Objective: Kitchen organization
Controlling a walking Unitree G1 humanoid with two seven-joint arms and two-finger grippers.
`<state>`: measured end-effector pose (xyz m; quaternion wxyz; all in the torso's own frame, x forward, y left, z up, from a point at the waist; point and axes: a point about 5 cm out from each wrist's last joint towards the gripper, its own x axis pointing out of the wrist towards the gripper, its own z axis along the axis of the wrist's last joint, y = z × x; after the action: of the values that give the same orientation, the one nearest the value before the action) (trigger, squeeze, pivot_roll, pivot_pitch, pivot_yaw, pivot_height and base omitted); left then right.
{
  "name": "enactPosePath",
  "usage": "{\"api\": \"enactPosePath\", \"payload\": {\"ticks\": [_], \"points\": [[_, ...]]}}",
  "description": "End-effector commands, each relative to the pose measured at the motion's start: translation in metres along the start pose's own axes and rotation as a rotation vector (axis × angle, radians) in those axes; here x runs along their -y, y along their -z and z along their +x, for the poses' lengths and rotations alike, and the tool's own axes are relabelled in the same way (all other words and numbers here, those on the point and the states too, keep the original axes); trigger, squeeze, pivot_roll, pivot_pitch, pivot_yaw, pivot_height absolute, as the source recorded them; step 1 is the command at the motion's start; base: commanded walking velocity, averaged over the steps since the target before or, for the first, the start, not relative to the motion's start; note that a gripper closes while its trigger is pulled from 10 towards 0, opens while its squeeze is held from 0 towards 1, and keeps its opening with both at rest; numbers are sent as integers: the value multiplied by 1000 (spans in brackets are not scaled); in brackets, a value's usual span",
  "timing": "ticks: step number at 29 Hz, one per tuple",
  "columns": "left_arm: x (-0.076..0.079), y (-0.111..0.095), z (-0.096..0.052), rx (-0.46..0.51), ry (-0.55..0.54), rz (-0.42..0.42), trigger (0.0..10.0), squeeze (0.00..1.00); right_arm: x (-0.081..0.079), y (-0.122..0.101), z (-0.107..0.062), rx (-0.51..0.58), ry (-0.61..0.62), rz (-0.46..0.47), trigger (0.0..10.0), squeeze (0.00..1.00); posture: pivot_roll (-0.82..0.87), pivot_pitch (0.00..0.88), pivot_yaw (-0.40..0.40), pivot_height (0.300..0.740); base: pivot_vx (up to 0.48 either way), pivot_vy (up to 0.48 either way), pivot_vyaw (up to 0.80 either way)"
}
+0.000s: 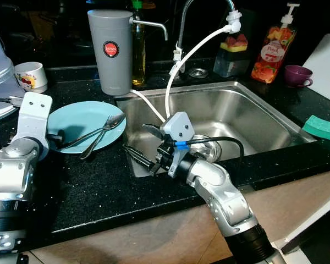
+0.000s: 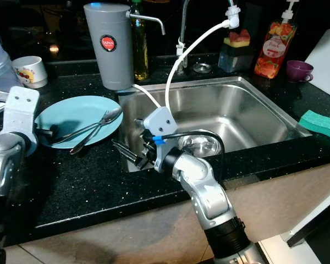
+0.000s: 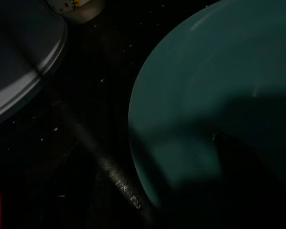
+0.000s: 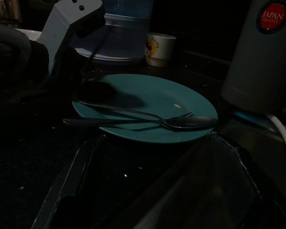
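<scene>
Teal round plate [image 1: 82, 124] lies flat on the black counter [image 1: 99, 187], left of the sink [image 1: 253, 118]; fork [image 1: 91, 133] and spoon [image 1: 102, 137] lie crossed on it. My right gripper [image 1: 136, 155] hovers near the plate's right rim, fingers spread, empty. My left gripper [image 1: 56, 137] sits at the plate's left edge; closure not discernible.

Silver jointed arms w/ black cuffs; white wrist camera housings, round holes; black cable w/ blue band on right wrist; long black fingers.

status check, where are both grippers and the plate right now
Right gripper open at the sink's left edge, aimed at the teal plate. Left gripper at the plate's near rim. Fork and spoon lie on it.
</scene>
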<state>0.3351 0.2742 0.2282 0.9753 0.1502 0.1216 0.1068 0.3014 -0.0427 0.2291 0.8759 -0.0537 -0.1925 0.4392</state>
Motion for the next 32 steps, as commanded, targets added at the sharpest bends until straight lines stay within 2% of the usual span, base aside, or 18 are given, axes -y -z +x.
{"api": "enactPosePath", "payload": {"ticks": [1, 3, 5, 6, 7, 8, 11, 14, 17, 20, 22, 25, 26, 28, 32], "points": [[2, 9, 2, -46, 19, 13, 10000, 0, 0, -2, -2, 19, -2, -3, 10000, 0, -9, 75, 19, 740, 0, 0, 0], [1, 5, 1, -29, 15, 26, 10000, 0, 0, -2, -3, 22, -3, 10, 10000, 0, -7, 76, 18, 740, 0, 0, 0], [-1, -2, 0, 9, 12, 55, 10000, 0, 1, -4, -3, 29, -3, 80, 10000, 0, -4, 77, 18, 740, 0, 0, 0], [-2, -4, -1, 15, 11, 70, 10000, 0, 1, -5, -2, 32, -8, 135, 10000, 0, -3, 77, 18, 740, 0, 0, 0], [-2, -4, -1, 15, 11, 70, 10000, 0, 1, -5, -2, 32, -8, 135, 10000, 0, -3, 77, 18, 740, 0, 0, 0], [-2, -5, -1, 13, 10, 78, 10000, 0, 0, -5, -2, 28, -22, 186, 10000, 0, -4, 78, 20, 740, 0, 0, 0], [-3, -5, -1, 6, 8, 88, 10000, 0, -1, -5, -2, 15, -46, 231, 10000, 0, 0, 78, 21, 740, 0, 0, 0], [-6, -10, -3, 46, -16, 108, 10000, 0, 2, -3, -3, -3, -25, 221, 10000, 0, 3, 77, 22, 740, 0, 0, 0], [-12, -30, -5, 199, -62, 144, 10000, 0, 16, -1, -2, 4, 119, 227, 10000, 0, 5, 77, 22, 740, 0, 0, 0], [-15, -52, -12, 348, -99, 125, 10000, 0, 44, 0, -4, 42, 387, 359, 10000, 0, 8, 71, 25, 740, 0, 0, 0], [-16, -61, -17, 397, -97, 98, 10000, 0, 56, -1, -9, 71, 469, 423, 10000, 0, 9, 68, 25, 740, 0, 0, 0], [-17, -59, -18, 370, -108, 70, 10000, 0, 58, -3, -10, 78, 466, 413, 10000, 0, 9, 65, 27, 740, 0, 0, 0], [-19, -44, -15, 260, -137, 14, 10000, 0, 57, -4, -10, 73, 450, 398, 10000, 0, 6, 59, 29, 740, 0, 0, 0], [-20, -36, -14, 203, -156, -29, 10000, 0, 55, -5, -10, 71, 435, 393, 10000, 0, 7, 56, 24, 740, 0, 0, 0], [-22, -28, -12, 172, -162, -66, 10000, 0, 52, -5, -8, 68, 414, 391, 10000, 0, 9, 51, 18, 740, 0, 0, 0]]}}
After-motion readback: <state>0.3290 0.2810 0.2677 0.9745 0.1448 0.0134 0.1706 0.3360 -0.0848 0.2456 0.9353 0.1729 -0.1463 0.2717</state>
